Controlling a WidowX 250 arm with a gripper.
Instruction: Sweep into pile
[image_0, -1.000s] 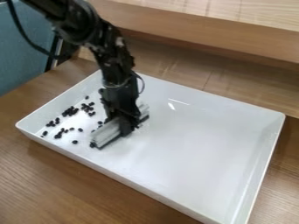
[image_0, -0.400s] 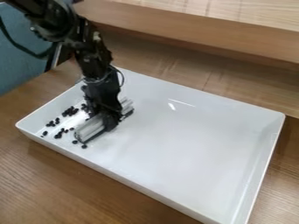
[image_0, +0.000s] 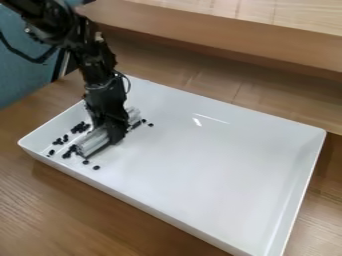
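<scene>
My gripper (image_0: 115, 136) hangs low over the left part of the white tray (image_0: 220, 165), shut on a pale, bar-shaped sweeping tool (image_0: 93, 142) with a dark lower edge. The tool lies slantwise on the tray floor. Small black beans (image_0: 80, 127) are scattered at the tool's left, toward the tray's left corner. A couple of beans (image_0: 96, 167) sit just past its near end, and a few more (image_0: 150, 124) lie by its far end. Part of the tray floor is hidden behind the gripper and tool.
Raised tray walls surround the work, with the near rim (image_0: 133, 202) running down to the right. A brown wooden table (image_0: 60, 210) holds the tray. Behind it stands a wooden ledge (image_0: 227, 37), and a blue-grey surface (image_0: 23, 65) is at the upper left.
The gripper and tool have moved left across the tray, toward the bean cluster. Beans at the tool's far end have come into sight on its right, and two still show near its close end.
</scene>
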